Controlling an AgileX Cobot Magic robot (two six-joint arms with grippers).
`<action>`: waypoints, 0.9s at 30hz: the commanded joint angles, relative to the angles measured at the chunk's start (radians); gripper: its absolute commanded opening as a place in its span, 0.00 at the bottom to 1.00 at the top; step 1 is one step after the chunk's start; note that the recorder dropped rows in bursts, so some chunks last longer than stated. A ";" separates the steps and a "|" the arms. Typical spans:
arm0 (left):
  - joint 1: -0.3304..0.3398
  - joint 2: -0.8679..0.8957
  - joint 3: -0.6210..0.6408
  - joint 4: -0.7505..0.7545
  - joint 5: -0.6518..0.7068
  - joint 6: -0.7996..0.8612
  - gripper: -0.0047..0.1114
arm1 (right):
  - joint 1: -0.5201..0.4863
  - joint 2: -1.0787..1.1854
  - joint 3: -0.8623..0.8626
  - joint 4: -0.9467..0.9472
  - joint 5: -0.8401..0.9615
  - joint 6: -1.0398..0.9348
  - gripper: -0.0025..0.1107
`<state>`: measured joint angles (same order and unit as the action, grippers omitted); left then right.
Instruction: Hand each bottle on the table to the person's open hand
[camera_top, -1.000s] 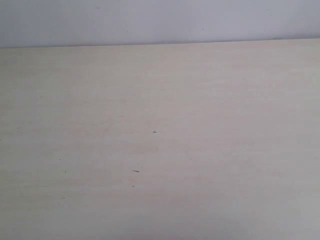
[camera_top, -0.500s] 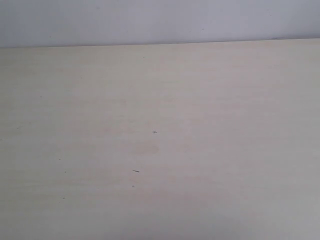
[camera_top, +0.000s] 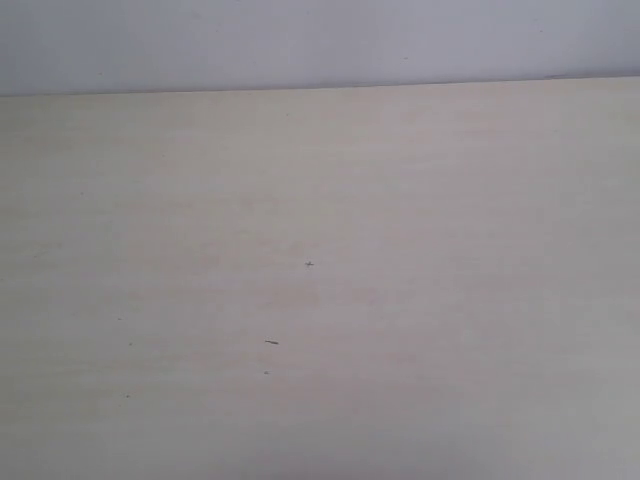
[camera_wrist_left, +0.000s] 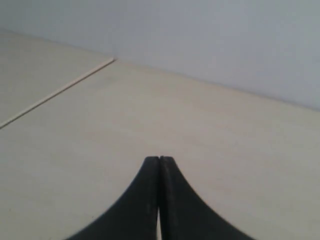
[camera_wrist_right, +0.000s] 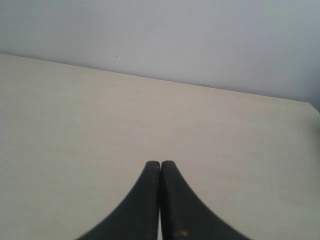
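Note:
The pale beige table (camera_top: 320, 280) fills the exterior view, and neither gripper shows in that view. No bottle and no person's open hand is in any view. In the left wrist view my left gripper (camera_wrist_left: 159, 159) is shut, its black fingertips pressed together with nothing between them, above the table (camera_wrist_left: 100, 130). My right gripper (camera_wrist_right: 160, 163) in the right wrist view is likewise shut and holds nothing, above the table (camera_wrist_right: 90, 120).
The table's far edge (camera_top: 320, 88) meets a pale grey wall (camera_top: 320, 40). A few tiny dark specks (camera_top: 271, 342) mark the tabletop. A thin seam (camera_wrist_left: 55, 92) runs across the surface in the left wrist view.

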<state>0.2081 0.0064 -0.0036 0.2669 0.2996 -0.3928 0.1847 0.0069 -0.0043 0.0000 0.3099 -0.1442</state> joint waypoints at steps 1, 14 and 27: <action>0.003 -0.006 0.004 0.016 0.068 -0.004 0.04 | 0.002 -0.007 0.004 0.000 -0.012 0.000 0.02; -0.221 -0.006 0.004 0.014 0.072 -0.004 0.04 | 0.002 -0.007 0.004 0.000 -0.004 0.000 0.02; -0.221 -0.006 0.004 0.014 0.072 -0.004 0.04 | 0.002 -0.007 0.004 0.000 -0.004 0.000 0.02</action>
<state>-0.0052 0.0064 0.0006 0.2809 0.3736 -0.3928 0.1847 0.0069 -0.0043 0.0000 0.3099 -0.1442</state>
